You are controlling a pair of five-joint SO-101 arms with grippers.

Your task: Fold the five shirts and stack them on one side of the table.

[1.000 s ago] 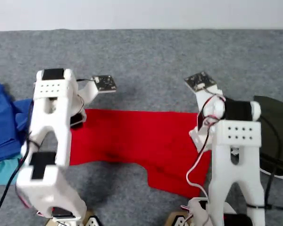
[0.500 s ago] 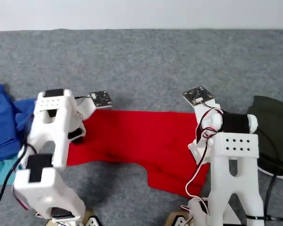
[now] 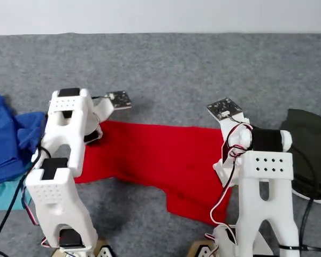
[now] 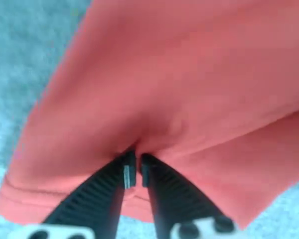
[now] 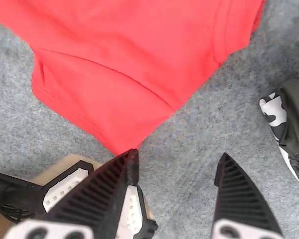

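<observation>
A red shirt [image 3: 160,160] lies spread flat across the middle of the grey desk [image 3: 176,69], with one part jutting toward the front edge. The left gripper [image 4: 134,169] is closed tight on a pinch of red cloth near the shirt's left end, while the right gripper [image 5: 178,155] hangs wide open, holding nothing, over the shirt's front right corner. A crumpled blue shirt [image 3: 5,139] and a teal shirt [image 3: 2,195] lie at the desk's left edge, and a dark shirt [image 3: 310,144] at its right edge.
</observation>
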